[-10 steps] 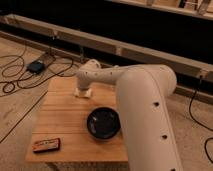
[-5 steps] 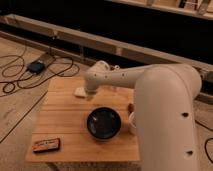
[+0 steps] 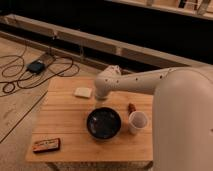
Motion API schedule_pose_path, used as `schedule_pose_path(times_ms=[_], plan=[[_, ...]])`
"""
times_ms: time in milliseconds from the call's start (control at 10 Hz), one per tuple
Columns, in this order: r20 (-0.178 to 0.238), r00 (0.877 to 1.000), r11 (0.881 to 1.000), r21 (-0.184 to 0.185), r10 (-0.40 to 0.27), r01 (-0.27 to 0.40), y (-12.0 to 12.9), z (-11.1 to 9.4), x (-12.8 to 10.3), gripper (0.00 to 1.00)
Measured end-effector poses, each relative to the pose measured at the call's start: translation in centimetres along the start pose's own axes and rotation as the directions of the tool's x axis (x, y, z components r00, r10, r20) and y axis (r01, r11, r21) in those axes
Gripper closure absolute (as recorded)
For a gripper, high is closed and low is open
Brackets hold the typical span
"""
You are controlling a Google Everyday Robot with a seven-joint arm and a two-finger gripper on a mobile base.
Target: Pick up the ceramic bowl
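Note:
The ceramic bowl point(image 3: 103, 123), round, shallow and glossy black, sits on the wooden table point(image 3: 65, 125) near its middle front. My white arm reaches in from the right. Its wrist end hangs over the table just behind the bowl, and the gripper point(image 3: 102, 96) points down there, a little above the tabletop, mostly hidden by the wrist. It does not touch the bowl.
A white cup point(image 3: 138, 121) stands right next to the bowl on its right. A small brown item point(image 3: 131, 107) lies behind the cup. A pale flat block point(image 3: 83, 92) lies at the back left, a snack bar point(image 3: 46, 145) at the front left. Cables and a box point(image 3: 36, 66) lie on the floor at the left.
The arm has swung right and forward, from over the pale block at the back left to just behind the bowl. The cup has come into full view.

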Motion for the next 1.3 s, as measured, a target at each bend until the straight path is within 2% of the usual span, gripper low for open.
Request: schedule_pose_path(times_ms=[200, 500, 1000, 1300], plan=[[0.002, 1.0, 0.999, -0.029, 0.025, -0.025, 1.4, 0.0, 1.0, 0.46], [0.007, 1.0, 0.996, -0.084, 0.029, -0.028, 2.8, 1.1, 1.8, 0.46], [-0.008, 1.0, 0.988, -0.154, -0.021, 0.019, 0.8, 3.3, 2.2, 0.46], [-0.023, 0.998, 0.974, -0.218, -0.065, 0.059, 0.0, 4.4, 2.2, 0.46]])
